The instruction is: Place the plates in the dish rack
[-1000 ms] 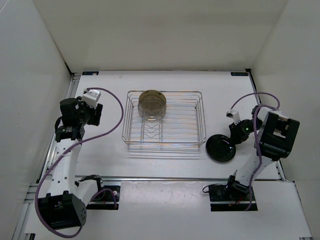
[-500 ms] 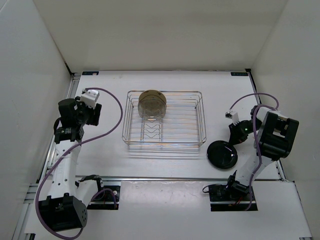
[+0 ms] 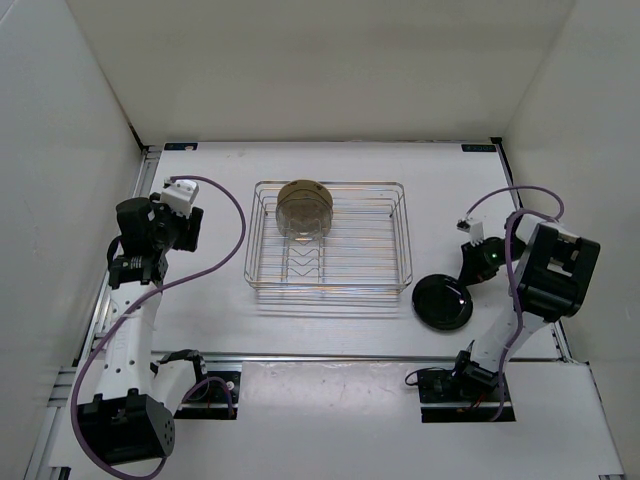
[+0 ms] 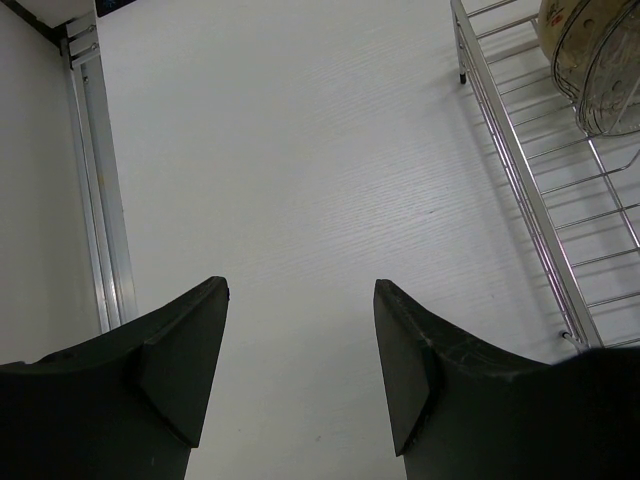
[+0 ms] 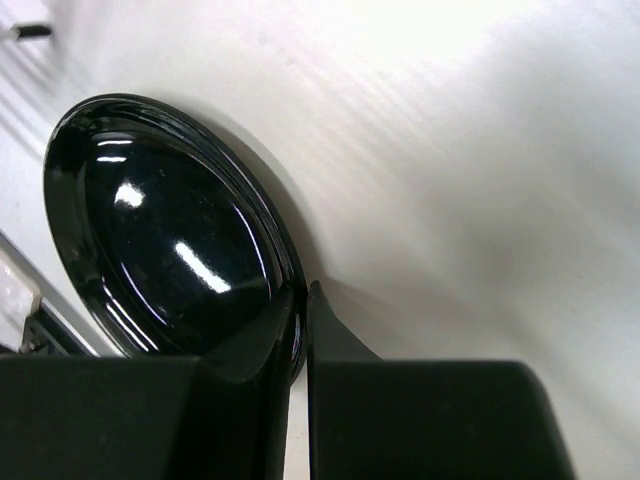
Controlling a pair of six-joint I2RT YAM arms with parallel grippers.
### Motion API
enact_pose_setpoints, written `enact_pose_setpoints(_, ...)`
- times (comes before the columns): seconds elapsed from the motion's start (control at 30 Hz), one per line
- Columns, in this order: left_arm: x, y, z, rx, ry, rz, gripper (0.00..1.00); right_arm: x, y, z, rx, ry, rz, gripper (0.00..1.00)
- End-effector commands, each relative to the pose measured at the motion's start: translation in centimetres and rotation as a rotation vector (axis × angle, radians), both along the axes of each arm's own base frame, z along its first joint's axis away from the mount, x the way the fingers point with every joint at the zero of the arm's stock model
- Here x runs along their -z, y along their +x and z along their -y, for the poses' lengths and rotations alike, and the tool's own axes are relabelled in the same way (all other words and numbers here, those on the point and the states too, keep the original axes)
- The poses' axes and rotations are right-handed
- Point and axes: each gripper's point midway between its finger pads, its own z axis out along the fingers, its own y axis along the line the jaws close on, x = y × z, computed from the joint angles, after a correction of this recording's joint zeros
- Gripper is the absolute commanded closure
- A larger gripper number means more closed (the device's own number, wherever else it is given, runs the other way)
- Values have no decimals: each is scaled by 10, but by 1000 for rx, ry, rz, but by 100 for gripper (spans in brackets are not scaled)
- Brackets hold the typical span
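Observation:
The chrome wire dish rack [image 3: 330, 272] stands mid-table. Plates stand upright in its far left part: a tan-yellow one [image 3: 298, 192] at the back and a translucent one [image 3: 303, 222] in front of it; both show at the top right of the left wrist view [image 4: 595, 70]. A pale off-white plate cannot be told apart. The glossy black plate [image 3: 442, 301] lies right of the rack. My right gripper [image 3: 476, 271] is shut on its rim [image 5: 290, 330]. My left gripper [image 4: 300, 300] is open and empty over bare table left of the rack [image 4: 520, 190].
White walls close in the table on the left, back and right. An aluminium rail [image 4: 95, 200] runs along the left table edge. Cables loop from both arms.
The black plate in my right gripper has shifted slightly on the table right of the rack. My left arm has barely moved.

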Motion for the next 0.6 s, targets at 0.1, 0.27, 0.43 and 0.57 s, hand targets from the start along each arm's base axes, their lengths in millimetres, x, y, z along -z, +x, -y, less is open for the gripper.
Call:
enact_pose_setpoints(0.1, -3, -4, 3, 16, -4, 17, 29, -8, 56, 28, 144, -112, 179, 100)
enact_pose_setpoints(0.27, -3, -4, 3, 16, -4, 17, 29, -28, 88, 49, 246, -192, 256, 100)
enact_pose_setpoints(0.43, -6, -5, 3, 16, -3, 26, 29, -50, 114, 66, 336, -232, 331, 100)
enact_pose_setpoints(0.57, -2, -6, 3, 16, -4, 17, 29, -64, 128, 73, 388, -238, 365, 100)
